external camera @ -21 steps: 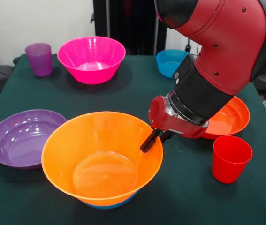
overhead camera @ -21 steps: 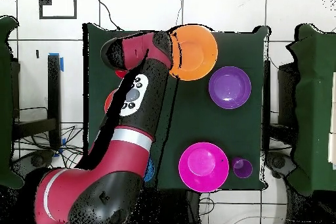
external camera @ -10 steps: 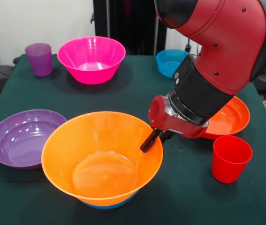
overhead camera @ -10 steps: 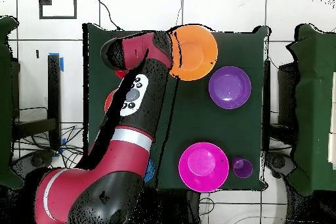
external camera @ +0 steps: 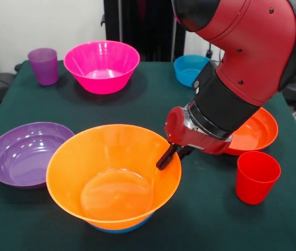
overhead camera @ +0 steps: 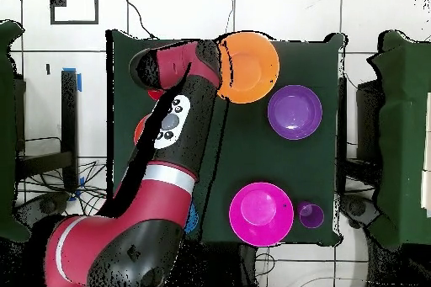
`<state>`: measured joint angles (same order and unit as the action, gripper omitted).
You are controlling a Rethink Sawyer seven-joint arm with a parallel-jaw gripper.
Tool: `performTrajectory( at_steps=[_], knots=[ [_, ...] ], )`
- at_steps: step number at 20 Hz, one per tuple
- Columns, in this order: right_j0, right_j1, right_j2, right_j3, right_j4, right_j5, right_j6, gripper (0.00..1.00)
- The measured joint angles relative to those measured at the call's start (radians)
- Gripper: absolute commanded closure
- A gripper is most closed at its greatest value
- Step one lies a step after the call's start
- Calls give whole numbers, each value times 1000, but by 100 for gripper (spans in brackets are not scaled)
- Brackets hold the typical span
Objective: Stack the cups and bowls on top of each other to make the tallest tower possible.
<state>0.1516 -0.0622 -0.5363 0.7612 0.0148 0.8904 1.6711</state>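
The end effector [external camera: 169, 155] pinches the right rim of the orange bowl [external camera: 114, 175], which sits nested on a blue bowl [external camera: 117, 228] at the near surface [external camera: 153, 104] edge, spreading leftward from the grip.

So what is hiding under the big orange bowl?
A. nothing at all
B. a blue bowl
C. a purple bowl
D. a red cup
B: in the front view a strip of the blue bowl peeks out beneath the bottom of the orange bowl, which sits nested in it.
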Motion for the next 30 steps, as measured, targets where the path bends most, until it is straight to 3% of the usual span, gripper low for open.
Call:
performTrajectory(
  at_steps=[7, 8, 30],
  knots=[
    [0, 0, 0, 0, 0, 0, 0, 100],
    [0, 0, 0, 0, 0, 0, 0, 0],
    [0, 0, 0, -1, 0, 38, 0, 0]
  ],
)
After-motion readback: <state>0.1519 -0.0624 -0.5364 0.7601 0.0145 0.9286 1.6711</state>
